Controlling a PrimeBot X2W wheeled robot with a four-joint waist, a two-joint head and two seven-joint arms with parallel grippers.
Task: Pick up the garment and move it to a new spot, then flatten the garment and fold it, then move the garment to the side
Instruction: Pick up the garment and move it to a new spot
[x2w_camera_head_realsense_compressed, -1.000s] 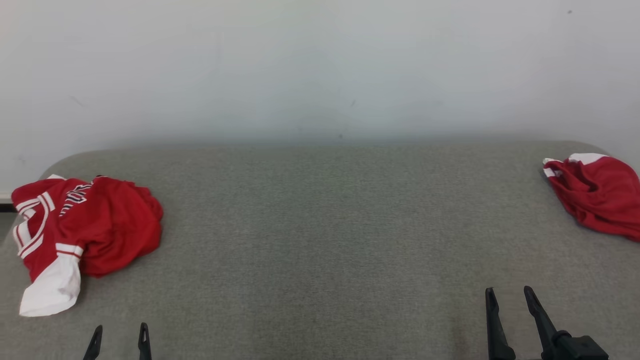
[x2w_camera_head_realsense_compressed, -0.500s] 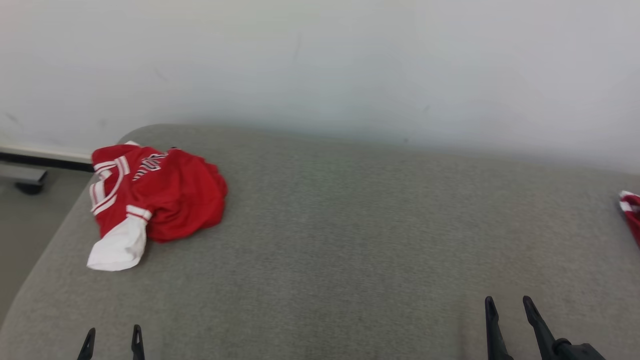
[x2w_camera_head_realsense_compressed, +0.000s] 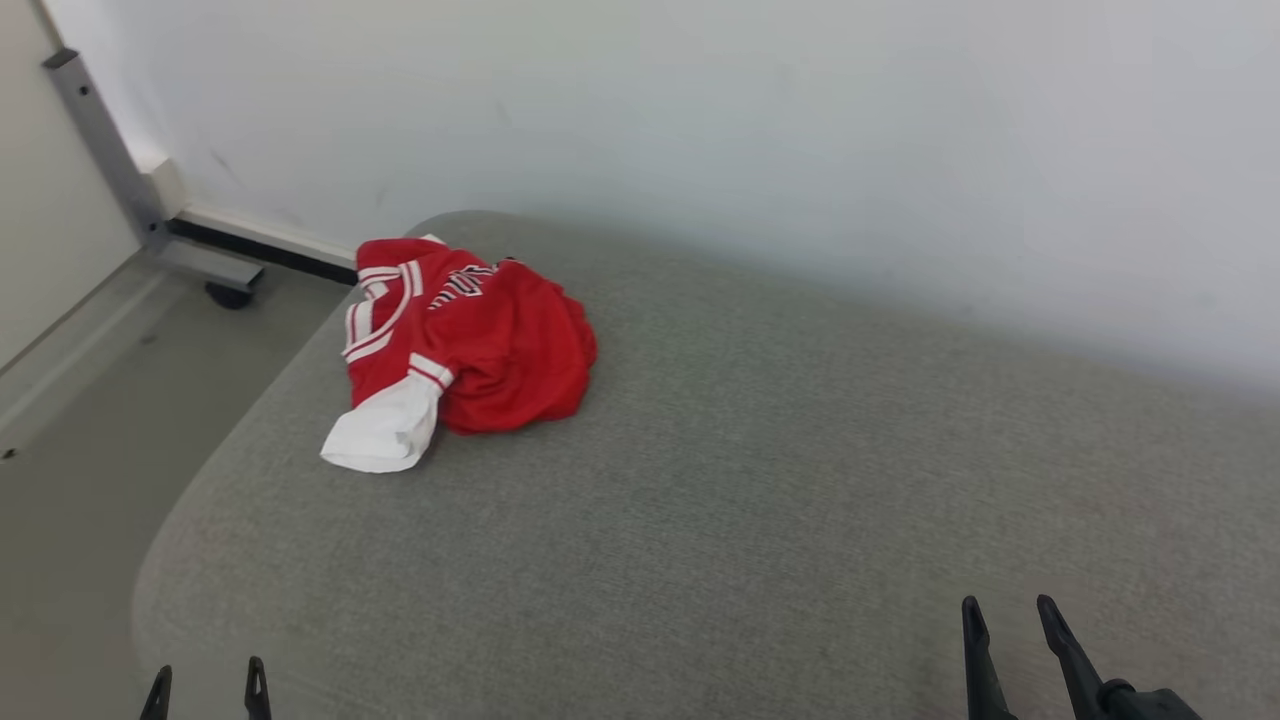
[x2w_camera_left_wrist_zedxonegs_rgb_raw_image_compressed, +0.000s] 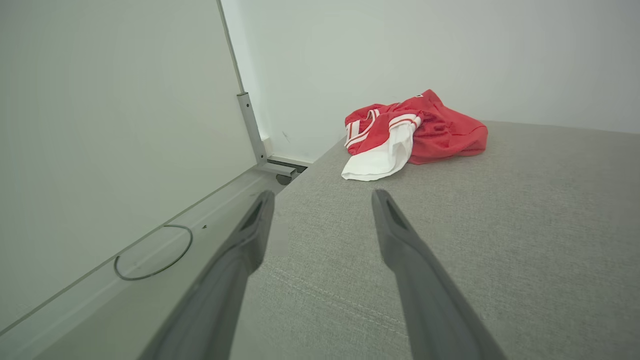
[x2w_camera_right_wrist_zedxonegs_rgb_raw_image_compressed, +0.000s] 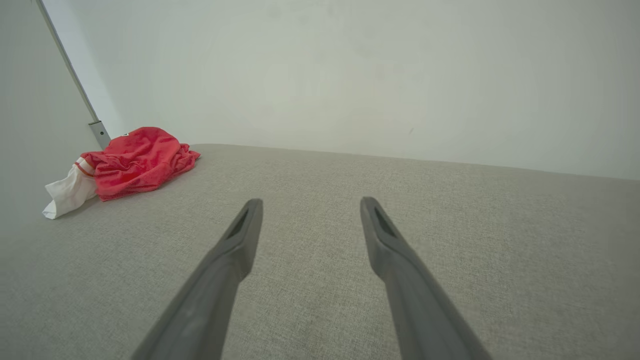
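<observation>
Grey woven upholstery (x2w_camera_head_realsense_compressed: 760, 480) spreads as a broad padded surface with rounded corners, backed by a pale wall (x2w_camera_head_realsense_compressed: 800, 120). At 7 o'clock in the head view the left gripper (x2w_camera_head_realsense_compressed: 207, 668) shows two dark fingertips pointing to 12, spread apart with nothing between them. It sits by the surface's near-left corner, where the edge drops to the floor (x2w_camera_head_realsense_compressed: 80, 450). At 5 o'clock the right gripper (x2w_camera_head_realsense_compressed: 1006, 602) rises over the fabric, its long fingers also parted and empty, leaning slightly toward 11. The red jersey (x2w_camera_head_realsense_compressed: 500, 340), with white trim and lettering, lies crumpled at 10 o'clock near the far-left corner, well apart from both grippers; its white sleeve (x2w_camera_head_realsense_compressed: 385, 435) trails toward the left edge. Past it, at 10 o'clock, a grey metal post (x2w_camera_head_realsense_compressed: 95, 130) stands on the floor. Plain grey fabric runs from the jersey across to 3 o'clock and down to the right gripper
</observation>
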